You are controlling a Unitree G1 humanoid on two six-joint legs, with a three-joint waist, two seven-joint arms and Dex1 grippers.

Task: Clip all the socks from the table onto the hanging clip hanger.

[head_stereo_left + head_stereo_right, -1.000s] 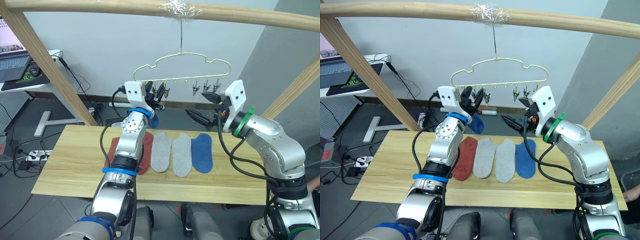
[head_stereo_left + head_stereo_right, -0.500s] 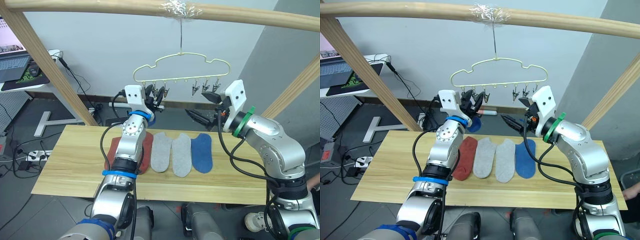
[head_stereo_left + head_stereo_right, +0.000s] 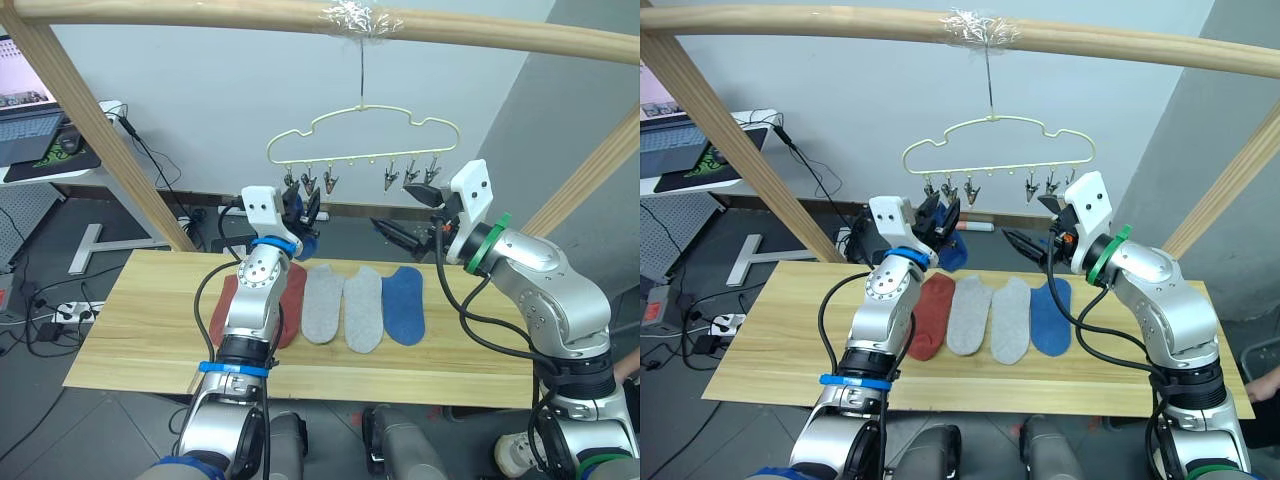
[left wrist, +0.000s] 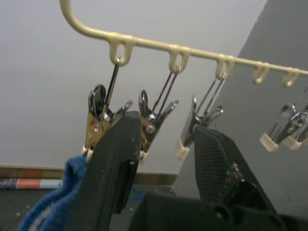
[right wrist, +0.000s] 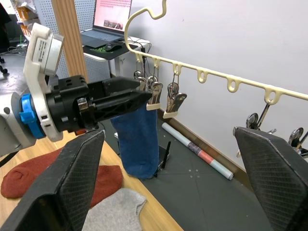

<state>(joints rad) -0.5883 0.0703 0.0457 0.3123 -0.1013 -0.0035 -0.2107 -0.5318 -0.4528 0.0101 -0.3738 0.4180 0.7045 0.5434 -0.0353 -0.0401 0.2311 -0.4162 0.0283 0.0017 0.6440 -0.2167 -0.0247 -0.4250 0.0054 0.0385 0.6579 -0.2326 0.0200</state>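
Left claw (image 4: 161,154), fingers apart beside the clips, leaves the limp blue sock (image 5: 139,139) hanging; such light, floppy fabric looks best pinched at the cuff.

Your left arm (image 3: 262,290) covers much of the two rust-red socks (image 3: 293,300) on the counter (image 3: 140,330). Whether the first clip (image 5: 153,98) grips the hanging blue sock (image 5: 139,142) is unclear.

My gripper (image 5: 168,192) is spread wide below the hanger (image 5: 202,72). My other gripper (image 5: 130,94) reaches in at the hanger's end clips (image 5: 153,91), where a blue sock (image 5: 139,144) hangs down. Beneath it on the desk (image 5: 139,219) lie a red sock (image 5: 36,175) and a grey sock (image 5: 115,214).
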